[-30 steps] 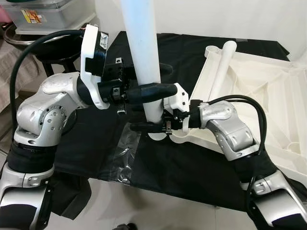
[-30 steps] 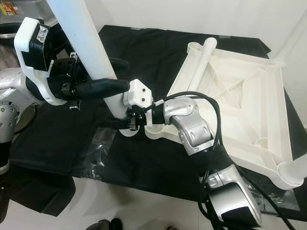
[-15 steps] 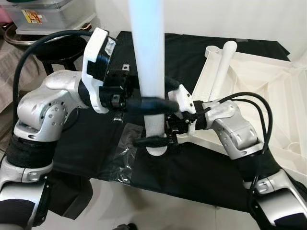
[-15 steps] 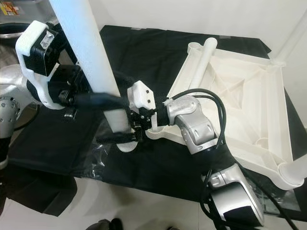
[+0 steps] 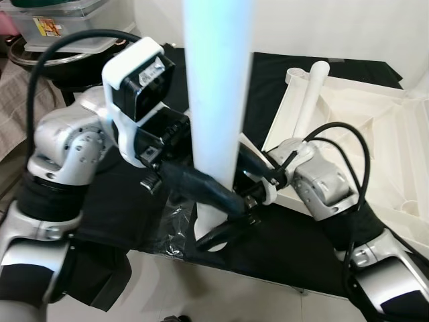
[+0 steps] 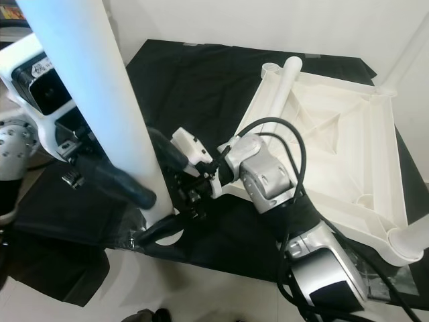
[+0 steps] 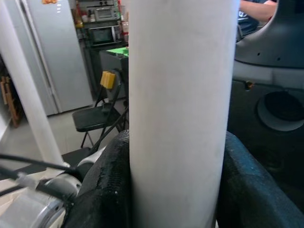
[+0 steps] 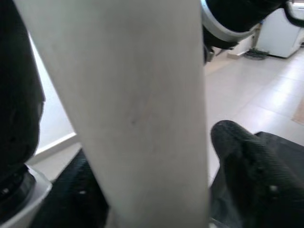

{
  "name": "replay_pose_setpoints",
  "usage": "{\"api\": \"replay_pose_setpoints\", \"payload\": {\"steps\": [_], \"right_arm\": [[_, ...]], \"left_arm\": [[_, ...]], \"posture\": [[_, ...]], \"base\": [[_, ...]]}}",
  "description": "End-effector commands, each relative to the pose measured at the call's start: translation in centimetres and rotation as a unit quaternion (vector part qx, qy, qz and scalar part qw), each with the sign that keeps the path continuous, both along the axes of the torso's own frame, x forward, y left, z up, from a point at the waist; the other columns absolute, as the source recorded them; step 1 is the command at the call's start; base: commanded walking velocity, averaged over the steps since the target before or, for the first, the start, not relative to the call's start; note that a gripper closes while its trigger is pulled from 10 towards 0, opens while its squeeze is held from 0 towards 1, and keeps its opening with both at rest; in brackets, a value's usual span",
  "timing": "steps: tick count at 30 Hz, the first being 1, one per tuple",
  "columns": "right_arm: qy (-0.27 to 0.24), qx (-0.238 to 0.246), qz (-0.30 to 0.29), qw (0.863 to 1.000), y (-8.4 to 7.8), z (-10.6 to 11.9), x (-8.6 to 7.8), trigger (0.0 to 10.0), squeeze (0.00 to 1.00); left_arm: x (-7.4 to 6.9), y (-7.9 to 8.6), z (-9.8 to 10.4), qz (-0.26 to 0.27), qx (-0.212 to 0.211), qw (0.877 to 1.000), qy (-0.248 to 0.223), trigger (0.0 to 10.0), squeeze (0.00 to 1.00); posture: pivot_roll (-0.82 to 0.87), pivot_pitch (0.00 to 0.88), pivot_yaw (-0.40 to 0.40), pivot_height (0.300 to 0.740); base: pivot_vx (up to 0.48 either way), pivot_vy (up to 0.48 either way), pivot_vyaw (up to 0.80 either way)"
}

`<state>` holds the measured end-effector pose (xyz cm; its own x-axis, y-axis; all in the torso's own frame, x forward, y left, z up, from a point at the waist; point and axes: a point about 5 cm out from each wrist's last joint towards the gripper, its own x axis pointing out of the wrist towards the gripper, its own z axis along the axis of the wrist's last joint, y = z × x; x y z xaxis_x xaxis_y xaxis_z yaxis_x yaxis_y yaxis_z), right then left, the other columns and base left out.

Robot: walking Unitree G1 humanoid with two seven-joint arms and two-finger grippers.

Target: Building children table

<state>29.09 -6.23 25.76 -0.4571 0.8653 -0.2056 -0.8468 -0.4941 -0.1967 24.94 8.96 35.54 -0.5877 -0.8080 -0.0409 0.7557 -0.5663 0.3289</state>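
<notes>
White table leg (image 5: 216, 100): a thick plastic tube, held roughly upright between the two grippers, its lower end well above the black cloth (image 5: 295, 241) near the front edge. Left gripper (image 7: 175, 190): fingers (image 7: 107, 190) clamped on either side of the leg, both pads touching it, a little above the right gripper. Right gripper (image 5: 231, 225): reaches in from the opposite side, low on the leg; one black finger (image 5: 224, 235) crosses the tube's near side just above its end, the other runs along its far side, so it grips the same leg. Upturned white table top (image 6: 342, 134): lies on the cloth beyond the right arm, ribbed underside showing, clear of that arm's wrist housing. Second white leg (image 5: 310, 94): lies along the table top's left side, well apart from both grippers. Clear plastic bag (image 5: 171, 218): flat on the cloth well below the left gripper.
</notes>
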Motion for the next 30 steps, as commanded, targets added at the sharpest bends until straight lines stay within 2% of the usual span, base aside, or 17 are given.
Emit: {"api": "replay_pose_setpoints", "payload": {"steps": [1, 6, 9, 12, 13, 14, 15, 16, 18, 20, 21, 23, 24, 25, 26, 28, 30], "right_arm": [[0.01, 0.006, 0.016, 1.0, 0.2, 0.0, -0.3, 0.0, 0.0], [0.013, 0.014, 0.016, 1.0, 0.3, 0.1, -0.3, 0.0, 0.0], [0.018, 0.018, 0.017, 1.0, 0.2, 0.0, -0.4, 0.0, 0.0], [0.02, 0.019, 0.018, 0.999, 0.2, 0.0, -0.4, 0.0, 0.0], [0.021, 0.023, 0.016, 0.999, 0.1, 0.1, -0.4, 0.0, 0.0], [0.022, 0.026, 0.014, 0.999, -0.1, 0.1, -0.4, 0.0, 0.0], [0.022, 0.026, 0.014, 0.999, -0.1, 0.1, -0.4, 0.0, 0.0], [0.023, 0.03, 0.007, 0.999, -0.3, 0.1, -0.3, 0.0, 0.0], [0.023, 0.03, 0.007, 0.999, -0.3, 0.1, -0.3, 0.0, 0.0], [0.025, 0.042, -0.016, 0.999, -1.0, 0.3, -0.1, 0.0, 0.0], [0.025, 0.042, -0.016, 0.999, -1.0, 0.3, -0.1, 0.0, 0.0], [0.025, 0.051, -0.041, 0.998, -1.8, 0.4, 0.1, 0.0, 0.0], [0.025, 0.051, -0.041, 0.998, -1.8, 0.4, 0.1, 0.0, 0.0], [0.026, 0.057, -0.058, 0.996, -2.3, 0.5, 0.3, 0.0, 0.0], [0.026, 0.057, -0.058, 0.996, -2.3, 0.5, 0.3, 0.0, 0.0], [0.026, 0.067, -0.098, 0.993, -3.5, 0.4, 0.7, 0.0, 0.0], [0.026, 0.067, -0.098, 0.993, -3.5, 0.4, 0.7, 0.0, 0.0]], "left_arm": [[-0.9, -0.9, 0.2, -0.039, 0.003, 0.999, -0.005, 0.0, 0.0], [-1.0, -1.8, 0.3, -0.042, 0.001, 0.999, -0.004, 0.0, 0.0], [-0.7, -4.1, 0.3, -0.043, -0.008, 0.999, 0.005, 0.0, 0.0], [-0.4, -4.7, 0.2, -0.036, -0.013, 0.999, 0.007, 0.0, 0.0], [0.3, -5.2, 0.2, -0.009, -0.024, 1.0, 0.009, 1.6, 0.0], [1.0, -5.6, 0.3, 0.022, -0.035, 0.999, 0.016, 5.9, 0.0], [1.0, -5.6, 0.3, 0.022, -0.035, 0.999, 0.016, 5.9, 0.0], [2.0, -6.0, 0.4, 0.071, -0.049, 0.996, 0.028, 10.0, 1.0], [2.0, -6.0, 0.4, 0.071, -0.049, 0.996, 0.028, 10.0, 1.0], [3.4, -3.5, 1.2, 0.156, -0.091, 0.983, 0.035, 10.0, 1.0], [3.4, -3.5, 1.2, 0.156, -0.091, 0.983, 0.035, 10.0, 1.0], [4.7, -0.1, 1.9, 0.235, -0.134, 0.962, 0.029, 10.0, 1.0], [4.7, -0.1, 1.9, 0.235, -0.134, 0.962, 0.029, 10.0, 1.0], [5.5, 1.9, 2.2, 0.277, -0.157, 0.947, 0.031, 10.0, 1.0], [5.5, 1.9, 2.2, 0.277, -0.157, 0.947, 0.031, 10.0, 1.0], [6.7, 6.3, 2.4, 0.361, -0.199, 0.911, 0.033, 10.0, 1.0], [6.7, 6.3, 2.4, 0.361, -0.199, 0.911, 0.033, 10.0, 1.0]], "posture": [[0.01, 0.152, 0.015, 0.74], [0.01, 0.152, 0.017, 0.74], [0.01, 0.152, 0.02, 0.74], [0.01, 0.153, 0.02, 0.74], [0.0, 0.153, 0.021, 0.74], [0.0, 0.153, 0.021, 0.74], [0.0, 0.153, 0.021, 0.74], [0.0, 0.155, 0.023, 0.74], [0.0, 0.155, 0.023, 0.74], [0.0, 0.159, 0.021, 0.74], [0.0, 0.159, 0.021, 0.74], [0.0, 0.162, 0.021, 0.74], [0.0, 0.162, 0.021, 0.74], [0.0, 0.163, 0.018, 0.74], [0.0, 0.163, 0.018, 0.74], [0.0, 0.163, 0.017, 0.74], [0.0, 0.163, 0.017, 0.74]], "base": [[0.0, 0.0, 0.0], [0.0, 0.0, 0.0], [0.0, 0.0, 0.0], [0.0, 0.0, 0.0], [0.0, 0.0, 0.0], [0.0, 0.0, 0.0], [0.0, 0.0, 0.0], [0.0, 0.0, 0.0], [0.0, 0.0, 0.0], [0.0, 0.0, 0.0], [0.0, 0.0, 0.0], [0.0, 0.0, 0.0], [0.0, 0.0, 0.0], [0.0, 0.0, 0.0], [0.0, 0.0, 0.0], [0.0, 0.0, 0.0], [0.0, 0.0, 0.0]]}}
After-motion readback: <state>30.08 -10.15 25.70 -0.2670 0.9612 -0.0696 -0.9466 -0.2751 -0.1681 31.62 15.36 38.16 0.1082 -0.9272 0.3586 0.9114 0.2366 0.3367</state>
